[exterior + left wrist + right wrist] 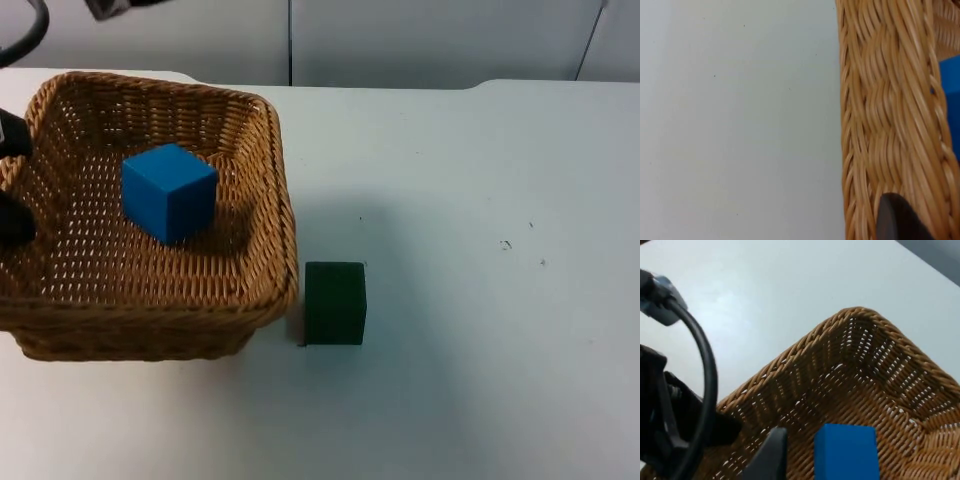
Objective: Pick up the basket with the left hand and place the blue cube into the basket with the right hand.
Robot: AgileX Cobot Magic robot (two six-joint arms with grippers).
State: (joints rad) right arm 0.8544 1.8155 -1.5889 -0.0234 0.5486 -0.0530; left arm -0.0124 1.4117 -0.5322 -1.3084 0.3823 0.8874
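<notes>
Fingers [900, 220] of the left gripper [12, 180] are clamped on the left rim of the tan woven wicker basket [250, 300], at the left edge of the top view; in the left wrist view one black tip lies against the outer weave. The right gripper [775, 460] hangs over the basket's inside, higher than the solid blue cube [168, 192] and apart from it; whether it is released or clenched cannot be told. The blue cube rests on the basket floor, left of centre in the frame, so placing looks done and the step in hand is probably clearing the right arm. To do that well, keep the right gripper above the rim while swinging it away, since it is already clear of the walls. Hold the left grasp firm and the basket level so the cube does not slide. A dark green cube [335, 303] sits on the white counter [480, 200] just beside the basket's lower right corner; avoid nudging it.
</notes>
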